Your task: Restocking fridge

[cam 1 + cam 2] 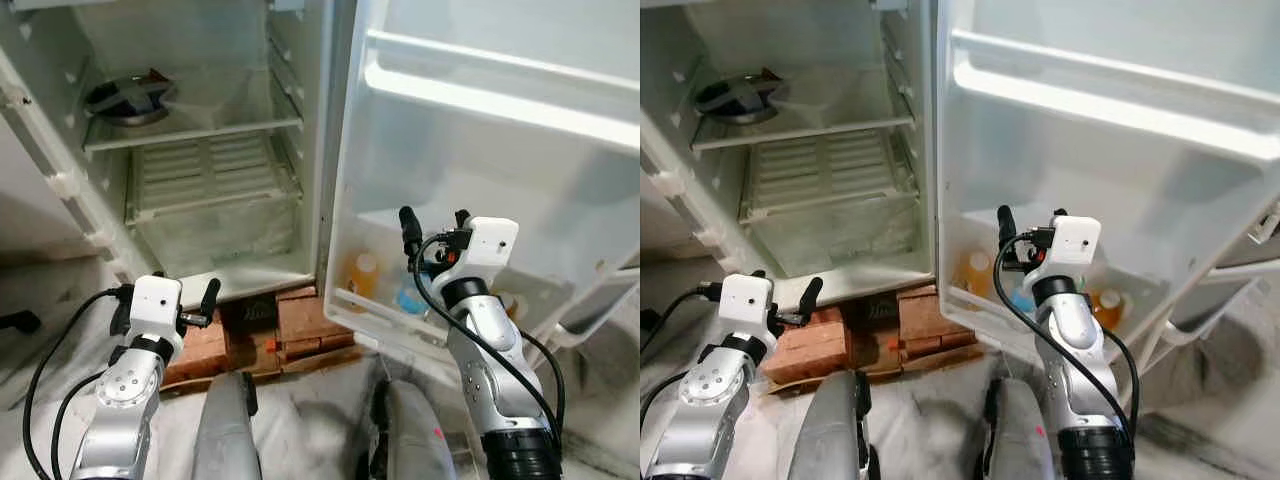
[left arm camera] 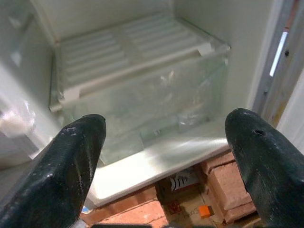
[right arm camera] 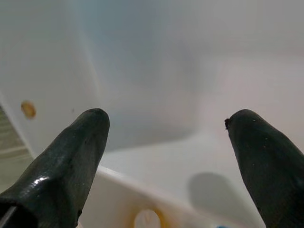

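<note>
The fridge (image 1: 200, 150) stood open across the upper left of the head views, its door (image 1: 480, 130) swung out to fill the upper right. A dark round pan (image 1: 128, 100) sat on the upper clear shelf (image 1: 190, 132) at the upper left, and below it lay a ribbed cover over a clear crisper drawer (image 1: 215, 225). Under the fridge's front edge, at lower centre, red bricks (image 1: 300, 325) propped the cabinet.

The right arm rose from the lower right, bent at the elbow, and lifted the right hand (image 1: 435, 225) up to the lowest door bin (image 1: 420, 310), at centre right. Its two black fingers (image 3: 71, 152) were spread wide with nothing between them (the wrist view looked past them at the door's white inner wall and the bin's rim). In the bin stood an orange bottle (image 1: 362, 275) with a white cap, a blue-topped item (image 1: 410, 298) just beside it, and another orange bottle (image 1: 1108, 305) further right, partly hidden behind the arm.

The left arm was held low at the lower left, forearm upright, with the left hand (image 1: 170, 300) just in front of the fridge's bottom sill. Its fingers (image 2: 71, 166) were also wide apart and empty, pointed at the crisper drawer.
</note>
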`<state>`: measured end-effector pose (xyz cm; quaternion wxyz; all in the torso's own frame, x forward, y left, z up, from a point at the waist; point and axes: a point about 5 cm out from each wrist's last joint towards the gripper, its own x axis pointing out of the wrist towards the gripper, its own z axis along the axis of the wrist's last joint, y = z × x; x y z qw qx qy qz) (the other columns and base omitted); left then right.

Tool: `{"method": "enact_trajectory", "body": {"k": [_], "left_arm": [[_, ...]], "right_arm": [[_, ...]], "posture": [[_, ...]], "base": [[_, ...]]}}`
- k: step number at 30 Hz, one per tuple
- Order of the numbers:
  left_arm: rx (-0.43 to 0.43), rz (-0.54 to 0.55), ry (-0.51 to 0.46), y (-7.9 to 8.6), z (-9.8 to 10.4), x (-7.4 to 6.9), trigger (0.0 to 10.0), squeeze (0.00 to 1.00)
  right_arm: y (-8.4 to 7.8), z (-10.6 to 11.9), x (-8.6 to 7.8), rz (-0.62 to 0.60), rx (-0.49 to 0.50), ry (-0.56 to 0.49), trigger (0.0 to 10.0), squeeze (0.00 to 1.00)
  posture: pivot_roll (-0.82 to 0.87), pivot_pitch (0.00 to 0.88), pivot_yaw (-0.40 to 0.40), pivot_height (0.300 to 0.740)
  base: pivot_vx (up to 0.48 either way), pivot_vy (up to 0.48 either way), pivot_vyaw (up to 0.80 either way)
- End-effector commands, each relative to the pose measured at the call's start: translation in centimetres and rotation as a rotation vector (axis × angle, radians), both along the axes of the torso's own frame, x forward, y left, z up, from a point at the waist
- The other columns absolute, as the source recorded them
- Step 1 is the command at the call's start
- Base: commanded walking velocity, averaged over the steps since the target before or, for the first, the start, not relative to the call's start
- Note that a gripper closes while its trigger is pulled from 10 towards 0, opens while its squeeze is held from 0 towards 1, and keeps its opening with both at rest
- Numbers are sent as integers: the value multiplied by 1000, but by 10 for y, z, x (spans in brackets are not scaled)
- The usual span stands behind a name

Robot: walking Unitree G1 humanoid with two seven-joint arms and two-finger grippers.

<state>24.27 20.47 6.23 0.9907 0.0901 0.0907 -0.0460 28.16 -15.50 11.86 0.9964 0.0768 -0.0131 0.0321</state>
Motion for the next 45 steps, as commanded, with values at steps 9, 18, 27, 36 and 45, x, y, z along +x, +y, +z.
{"method": "enact_trajectory", "body": {"k": [9, 18, 27, 36, 45], "left_arm": [[8, -14, 1, 1, 0, 1, 10000, 0], [10, -12, -4, 0, 0, 1, 10000, 0], [19, -18, -4, -2, 0, 1, 10000, 0], [54, 31, 0, 0, -2, 3, 10000, 0], [67, 59, -7, 4, -2, 4, 10000, 0]], "right_arm": [[-8, -4, 3, -63, 17, 60, 10000, 0], [-3, -16, -2, -36, 21, 129, 10000, 0], [-8, -24, -6, -52, -40, 182, 10000, 0], [7, -20, -10, 75, -50, 144, 10000, 0], [-11, -25, -17, -3, -41, 142, 10000, 0]], "posture": [[111, 0, -18, 740], [111, 3, -20, 740], [112, 4, -21, 740], [111, 3, -29, 740], [118, 0, -29, 740]], "base": [[0, 0, 0], [0, 0, 0], [0, 0, 0], [0, 0, 0], [0, -260, 0]]}}
